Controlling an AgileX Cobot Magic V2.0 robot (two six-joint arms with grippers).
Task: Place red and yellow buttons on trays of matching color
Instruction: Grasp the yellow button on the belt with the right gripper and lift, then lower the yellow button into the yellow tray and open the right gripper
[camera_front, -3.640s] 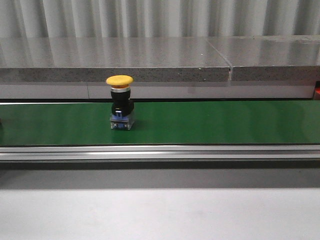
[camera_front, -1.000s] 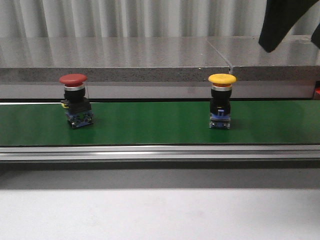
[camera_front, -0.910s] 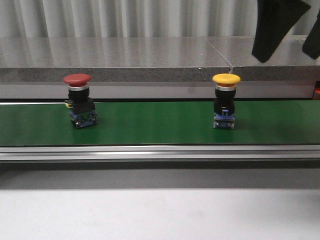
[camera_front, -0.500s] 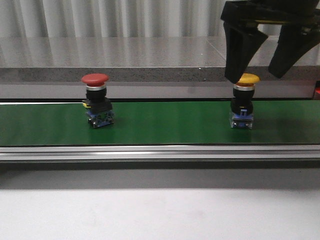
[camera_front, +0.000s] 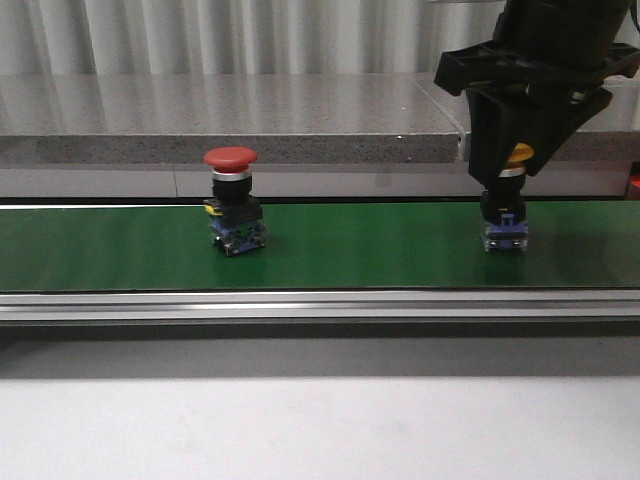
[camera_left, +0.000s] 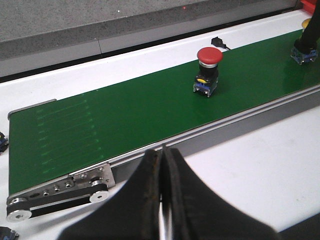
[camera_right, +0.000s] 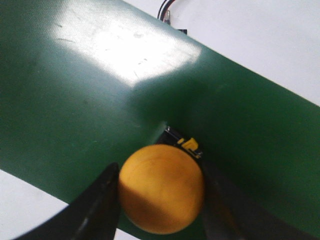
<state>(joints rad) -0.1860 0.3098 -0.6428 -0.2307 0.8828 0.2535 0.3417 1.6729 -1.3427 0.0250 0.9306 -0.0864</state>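
Note:
The yellow button (camera_right: 161, 187) stands upright on the green conveyor belt (camera_front: 380, 245) at the right. My right gripper (camera_front: 518, 165) has come down over it. In the right wrist view both fingers (camera_right: 102, 200) press against the sides of its yellow cap. The red button (camera_front: 232, 200) stands alone on the belt left of centre and also shows in the left wrist view (camera_left: 208, 70). My left gripper (camera_left: 162, 155) is shut and empty, over the white table in front of the belt. A bit of the red tray shows at the right edge, behind the belt.
A metal rail (camera_front: 320, 305) edges the belt's near side, with the white tabletop (camera_front: 320, 430) in front. A grey stone ledge (camera_front: 230, 110) runs behind the belt. The belt's end roller (camera_left: 55, 190) lies close to my left gripper.
Both buttons have ridden the belt to the right. My right gripper has dropped from above the yellow button and its fingers have closed in on the cap.

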